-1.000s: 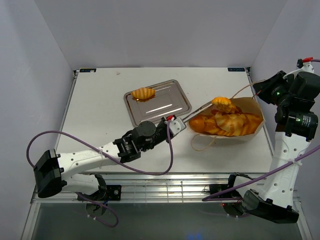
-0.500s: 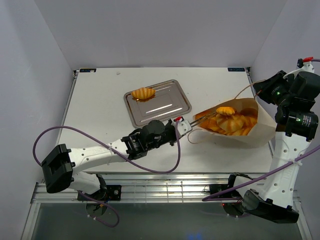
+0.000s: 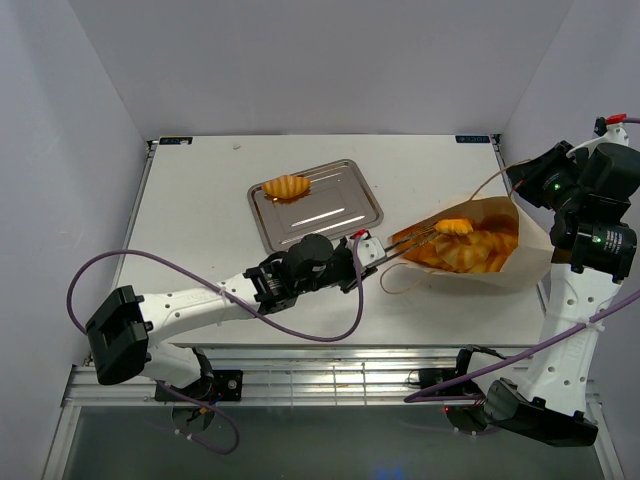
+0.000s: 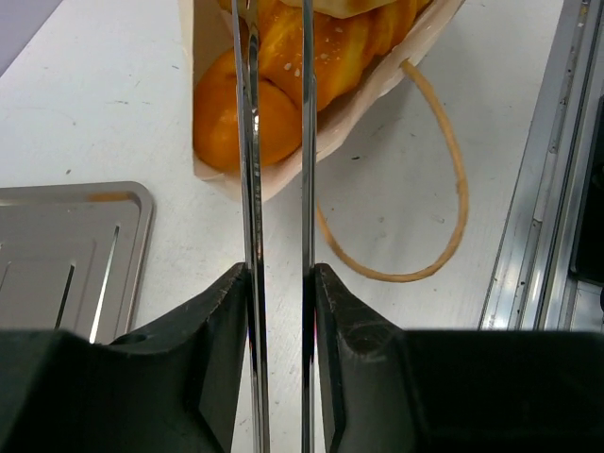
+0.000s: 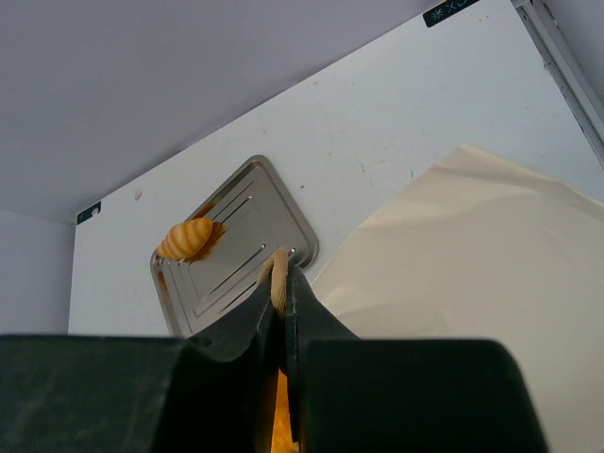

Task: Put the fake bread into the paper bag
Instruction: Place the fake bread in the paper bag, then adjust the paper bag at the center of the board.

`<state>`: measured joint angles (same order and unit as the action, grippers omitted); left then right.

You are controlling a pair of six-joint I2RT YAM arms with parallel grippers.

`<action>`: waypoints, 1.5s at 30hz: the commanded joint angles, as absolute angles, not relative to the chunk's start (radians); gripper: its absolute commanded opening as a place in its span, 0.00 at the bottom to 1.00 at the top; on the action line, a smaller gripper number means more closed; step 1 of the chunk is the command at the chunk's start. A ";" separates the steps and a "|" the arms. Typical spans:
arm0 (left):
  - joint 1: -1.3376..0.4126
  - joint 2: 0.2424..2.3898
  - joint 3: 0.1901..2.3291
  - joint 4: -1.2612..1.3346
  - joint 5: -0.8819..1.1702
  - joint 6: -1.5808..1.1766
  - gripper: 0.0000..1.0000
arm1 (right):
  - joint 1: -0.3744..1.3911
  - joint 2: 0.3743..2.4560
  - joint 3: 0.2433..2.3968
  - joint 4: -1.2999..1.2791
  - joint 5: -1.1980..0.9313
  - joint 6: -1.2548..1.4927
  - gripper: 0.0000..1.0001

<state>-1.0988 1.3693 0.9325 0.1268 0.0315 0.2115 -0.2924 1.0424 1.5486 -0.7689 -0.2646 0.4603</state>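
Observation:
The paper bag [image 3: 523,262] lies tilted at the right, its mouth toward the left arm, with several pieces of fake bread [image 3: 468,252] inside. My left gripper [image 3: 358,252] is shut on metal tongs [image 3: 400,242], whose tips hold a small roll [image 3: 452,225] just inside the bag's mouth. In the left wrist view the jaws press both tong arms [image 4: 252,189], which reach over the bread [image 4: 245,118] in the bag. My right gripper [image 5: 281,283] is shut on the bag's string handle [image 5: 276,269], holding that side up. One ridged roll [image 3: 287,186] lies on the tray.
The silver tray [image 3: 335,215] sits at the table's centre, left of the bag. The bag's other handle loop [image 4: 453,189] lies on the table beside its mouth. The table's metal front rail [image 4: 543,189] runs in front of the tongs.
My left arm has pushed right, carrying the roll on the tongs from above the bag's rim down into its mouth. The right gripper has stayed in place on the handle.

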 commanded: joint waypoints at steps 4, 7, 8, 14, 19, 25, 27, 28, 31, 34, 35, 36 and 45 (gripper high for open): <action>-1.083 1.367 0.976 0.091 0.113 0.175 0.45 | -0.293 1.019 1.603 -0.669 -0.278 0.457 0.08; -1.077 1.367 0.973 0.081 0.117 0.166 0.45 | -0.293 1.014 1.600 -0.667 -0.278 0.459 0.08; -1.075 1.368 0.973 0.080 0.117 0.160 0.45 | -0.293 1.014 1.597 -0.666 -0.276 0.459 0.08; -1.057 1.393 0.971 0.074 0.121 0.129 0.46 | -0.293 1.014 1.597 -0.666 -0.276 0.459 0.08; -1.035 1.381 0.948 0.107 0.092 0.084 0.40 | -0.293 1.014 1.595 -0.667 -0.275 0.456 0.08; -1.023 1.272 0.874 0.163 0.023 0.038 0.23 | -0.293 1.012 1.585 -0.658 -0.281 0.459 0.08; -1.023 1.227 0.864 0.164 -0.036 0.020 0.21 | -0.293 1.011 1.582 -0.653 -0.281 0.462 0.08; -1.022 1.212 0.864 0.155 -0.060 0.008 0.17 | -0.293 1.011 1.583 -0.652 -0.284 0.463 0.08; -1.019 1.151 0.871 0.108 -0.142 -0.072 0.09 | -0.293 1.014 1.585 -0.653 -0.285 0.465 0.08; -1.006 1.082 0.867 0.032 -0.218 -0.196 0.00 | -0.293 1.017 1.585 -0.657 -0.290 0.462 0.08; -1.003 1.065 0.862 0.014 -0.227 -0.266 0.00 | -0.293 1.019 1.583 -0.655 -0.290 0.462 0.08; -1.002 1.048 0.855 0.006 -0.209 -0.299 0.00 | -0.293 1.017 1.583 -0.655 -0.293 0.462 0.08; -1.000 0.839 0.692 -0.108 0.078 -0.593 0.02 | -0.293 1.025 1.609 -0.673 -0.284 0.451 0.08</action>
<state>-0.9993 0.9009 0.7265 -0.0086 -0.0349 -0.4377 -0.2924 1.0412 1.5486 -0.7685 -0.2684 0.4599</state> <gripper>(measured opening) 0.295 0.079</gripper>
